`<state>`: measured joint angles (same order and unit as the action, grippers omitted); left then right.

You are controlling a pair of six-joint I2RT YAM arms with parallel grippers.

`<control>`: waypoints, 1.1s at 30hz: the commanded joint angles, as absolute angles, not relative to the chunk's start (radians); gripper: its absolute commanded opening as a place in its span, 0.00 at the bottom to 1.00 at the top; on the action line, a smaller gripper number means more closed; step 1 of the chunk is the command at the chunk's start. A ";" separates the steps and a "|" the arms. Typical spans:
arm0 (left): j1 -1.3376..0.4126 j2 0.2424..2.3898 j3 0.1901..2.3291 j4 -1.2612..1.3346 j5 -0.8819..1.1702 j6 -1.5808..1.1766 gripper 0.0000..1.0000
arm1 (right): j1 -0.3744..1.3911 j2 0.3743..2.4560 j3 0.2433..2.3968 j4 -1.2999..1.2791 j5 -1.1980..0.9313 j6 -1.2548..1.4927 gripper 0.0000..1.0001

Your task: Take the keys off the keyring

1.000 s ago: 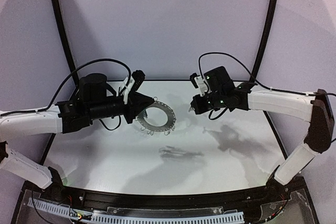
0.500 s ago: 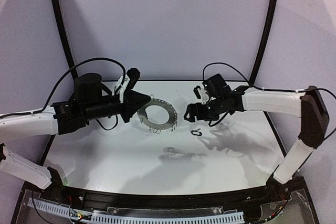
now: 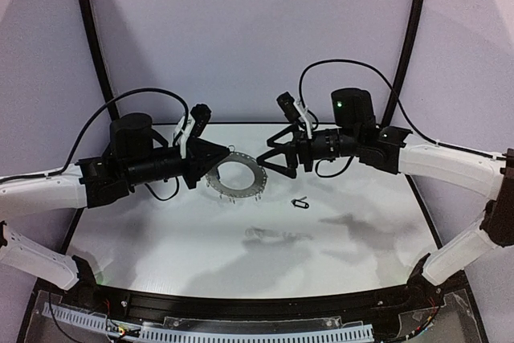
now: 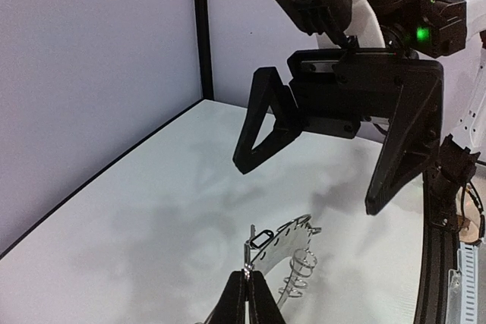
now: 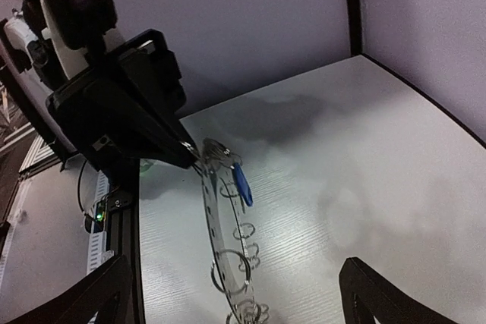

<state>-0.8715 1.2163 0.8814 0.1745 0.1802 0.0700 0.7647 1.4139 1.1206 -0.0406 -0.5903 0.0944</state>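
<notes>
While the left gripper [image 3: 223, 154] is clamped on the rim of the keyring [image 3: 257, 176], holding it tilted above the table [image 3: 161, 238], the blue key [image 5: 241, 184] hangs from a loop. Right gripper [image 3: 275, 163]: jaws spread wide, just beside the keyring. Small dark item on the table, lower right: apparently the black key [image 3: 299, 204].

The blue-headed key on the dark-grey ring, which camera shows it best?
Right wrist: the bright blue plastic-headed key shows clearly against the dark-grey fringed keyring. Top external and left wrist show the ring, but no blue key.
</notes>
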 commanded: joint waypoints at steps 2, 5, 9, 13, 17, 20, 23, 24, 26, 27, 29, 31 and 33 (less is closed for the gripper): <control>-0.871 1.198 0.885 0.230 0.173 0.040 0.01 | 0.817 1.504 1.215 -0.092 -0.563 -0.039 0.94; -0.871 1.194 0.883 0.236 0.174 0.034 0.01 | 0.822 1.557 1.279 -0.174 -0.619 -0.059 0.81; -0.870 1.187 0.874 0.259 0.140 0.016 0.01 | 0.841 1.597 1.307 -0.219 -0.665 -0.078 0.35; -0.871 1.184 0.862 0.275 0.108 0.006 0.01 | 0.844 1.592 1.334 -0.255 -0.619 -0.091 0.00; -0.871 1.184 0.878 0.227 -0.004 -0.066 0.22 | 0.847 1.556 1.402 -0.432 -0.515 -0.232 0.00; -0.871 1.171 0.903 0.136 -0.075 -0.177 0.73 | 0.848 1.537 1.432 -0.561 -0.397 -0.364 0.00; -0.871 1.147 0.919 0.045 -0.123 -0.255 0.98 | 0.849 1.541 1.473 -0.664 -0.303 -0.447 0.00; -0.871 1.142 0.925 -0.005 -0.140 -0.297 0.98 | 0.850 1.544 1.485 -0.708 -0.260 -0.481 0.00; -0.871 1.132 0.935 -0.092 -0.206 -0.348 0.99 | 0.852 1.537 1.489 -0.757 -0.228 -0.564 0.00; -0.871 1.132 0.939 -0.140 -0.213 -0.359 0.99 | 0.854 1.528 1.478 -0.762 -0.210 -0.606 0.00; -0.871 1.135 0.932 -0.172 -0.191 -0.334 0.99 | 0.859 1.499 1.459 -0.779 -0.206 -0.708 0.00; -0.868 1.132 0.897 -0.157 -0.083 -0.246 0.99 | 0.859 1.480 1.460 -0.837 -0.238 -0.777 0.00; -0.867 1.125 0.833 -0.125 0.030 -0.162 0.99 | 0.859 1.478 1.498 -0.925 -0.273 -0.827 0.00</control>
